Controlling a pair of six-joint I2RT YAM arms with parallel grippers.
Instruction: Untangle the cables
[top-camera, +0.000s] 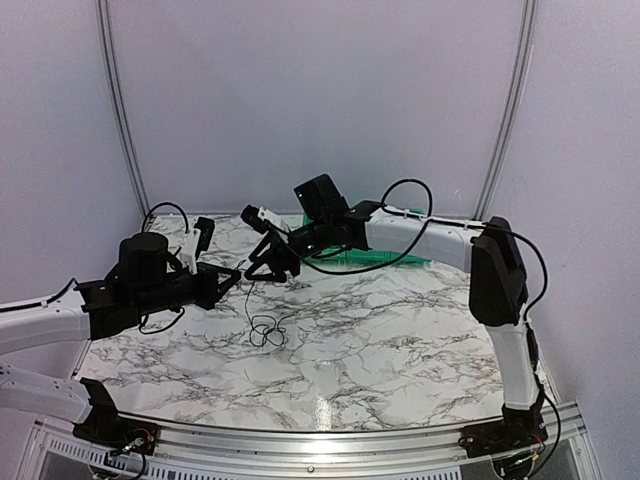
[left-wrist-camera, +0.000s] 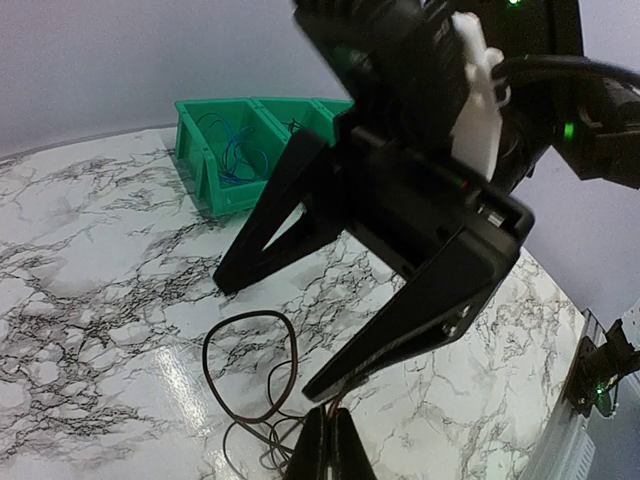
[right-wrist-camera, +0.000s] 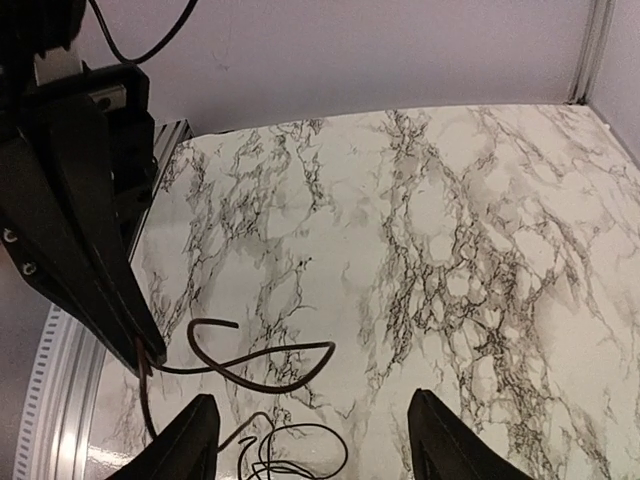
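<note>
Left end effector (left-wrist-camera: 328, 447): fingers together, clamped on one strand of the cables (top-camera: 265, 333).
Right end effector (right-wrist-camera: 312, 400): fingers apart, gripping nothing.
Cables: loose loops on the table (top-camera: 400, 340), just below both end effectors.

the cables (top-camera: 265, 332) lie in a heap on the table (top-camera: 420, 350), left of its middle and toward the near side. the left gripper (top-camera: 237, 275) hangs behind and left of the heap, and one strand rises from the heap to its tips. the right gripper (top-camera: 262, 273) is just right of the left one, over the heap's far edge. the bins (top-camera: 372, 260) sit near the table's back, behind the right gripper, with wires (left-wrist-camera: 235, 150) in an end compartment
</note>
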